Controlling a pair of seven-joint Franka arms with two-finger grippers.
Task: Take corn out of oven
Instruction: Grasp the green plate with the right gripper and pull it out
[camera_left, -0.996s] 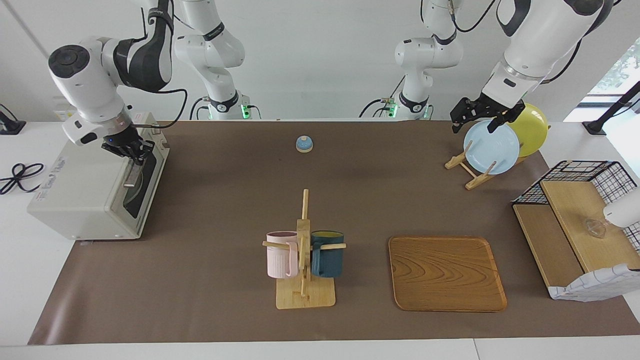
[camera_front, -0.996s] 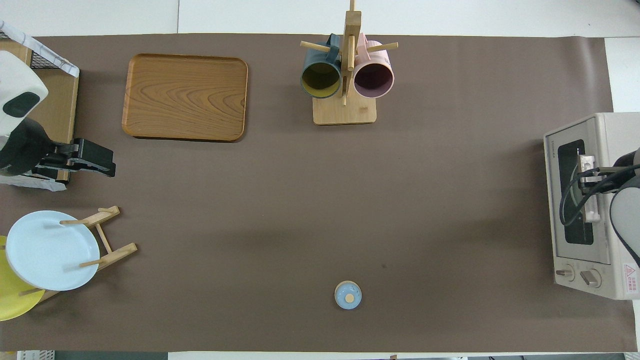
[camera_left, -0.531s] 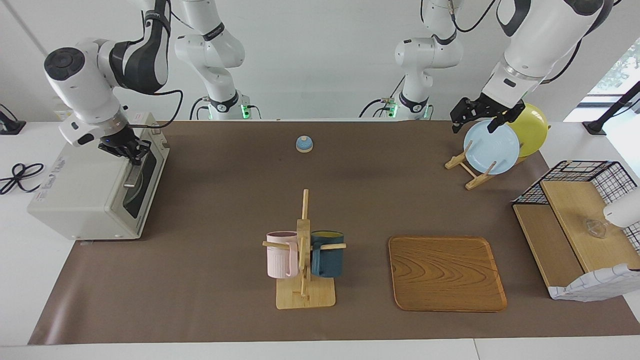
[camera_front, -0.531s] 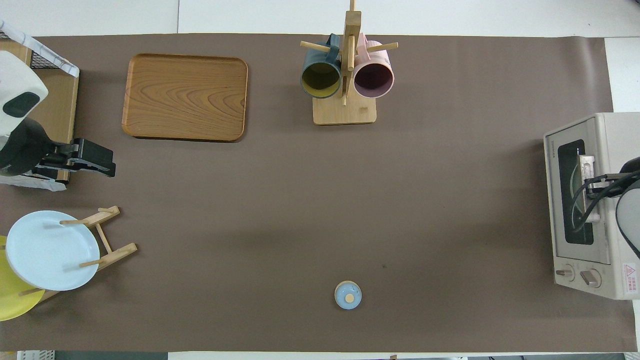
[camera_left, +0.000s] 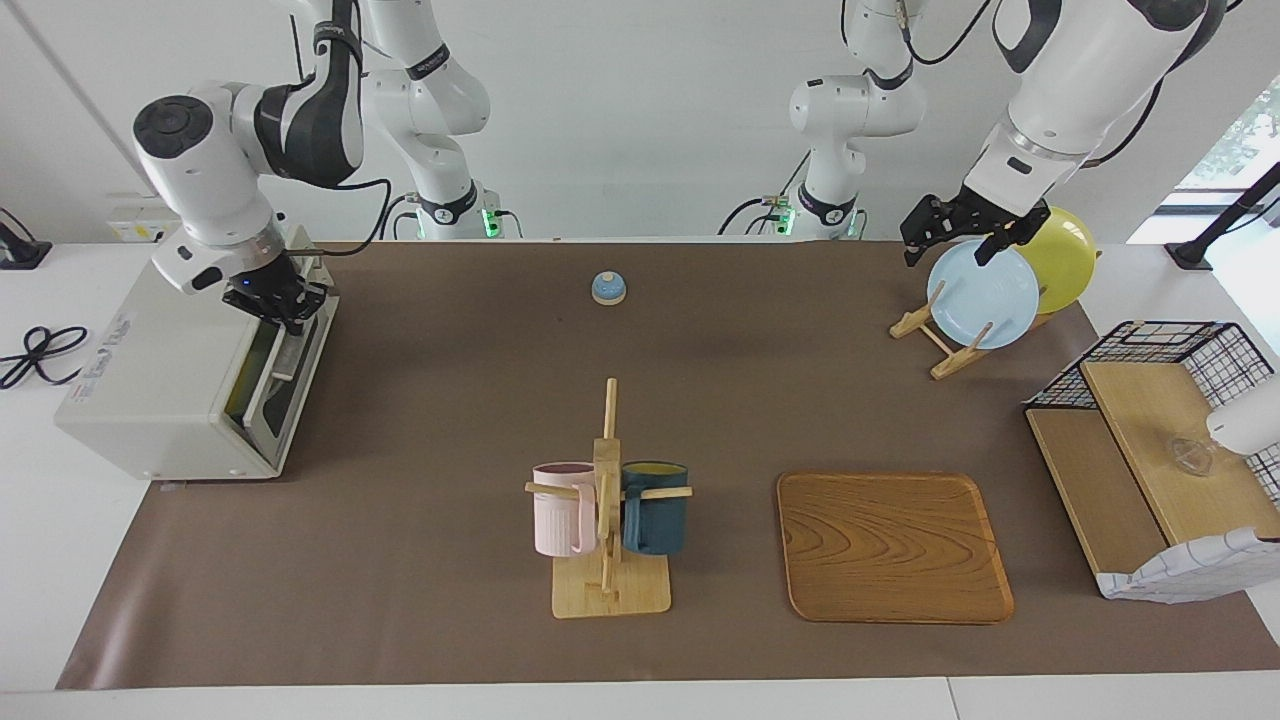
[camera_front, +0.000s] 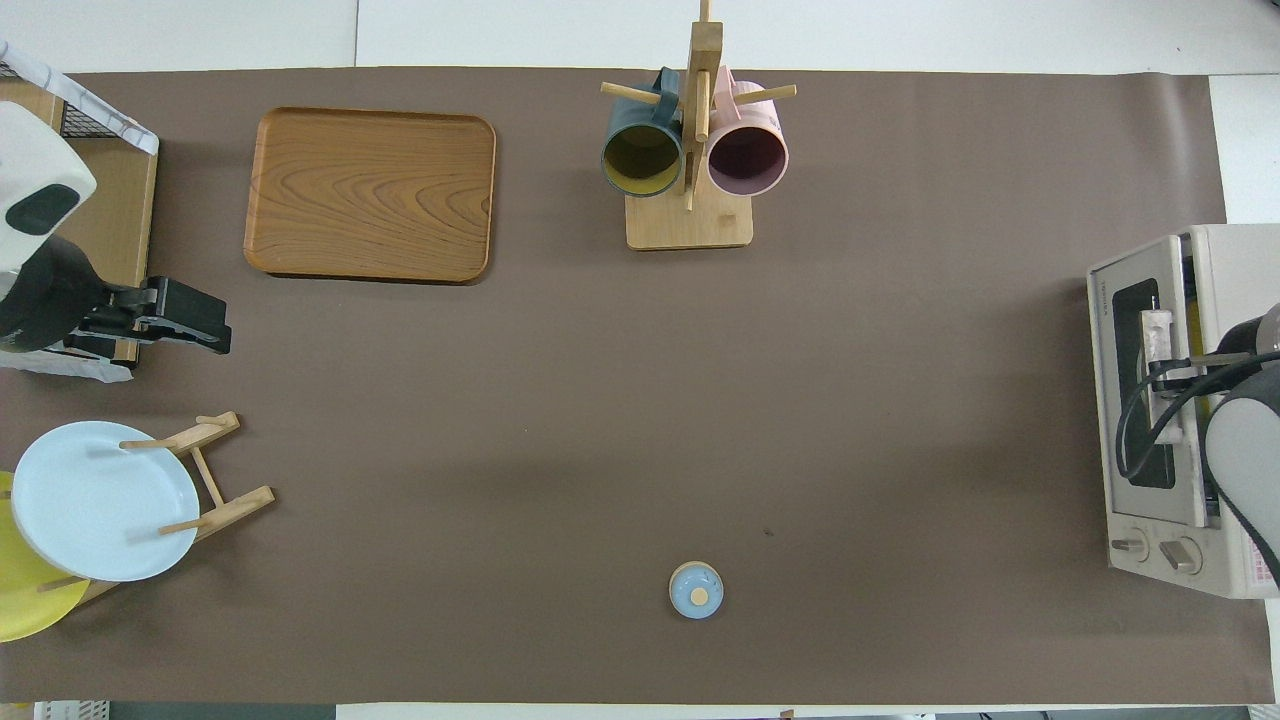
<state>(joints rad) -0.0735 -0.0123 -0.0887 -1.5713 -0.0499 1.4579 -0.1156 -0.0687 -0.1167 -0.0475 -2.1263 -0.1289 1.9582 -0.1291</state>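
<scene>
A: One gap showing now — the oven door is cracked open at the top edge, with the right gripper on the bar handle. Fingers look shut against the bar, nothing in them.

B: Compared with a second ago?

A: Door sat flush then. Since, the right gripper has pulled the handle away from the oven body toward the middle of the tabletop, and a bright slit has appeared between door and frame. Left gripper hasn't moved — waits over the tabletop near the plate rack, fingers apart, empty.

B: Corn?

A: Not visible. Judging by the task it's inside the oven; glass is dark and the gap too narrow to confirm.

B: Handling, once it's reachable?

A: My guess: light, rigid, smooth plastic, so slippery and prone to roll on a wire rack. Tapered ends would squirt out of a pinch. I'd grip across the thick middle, fingers square to its long axis, and lift before withdrawing so it doesn't snag. Door first, though — it hinges at the bottom and needs to drop fully.
</scene>
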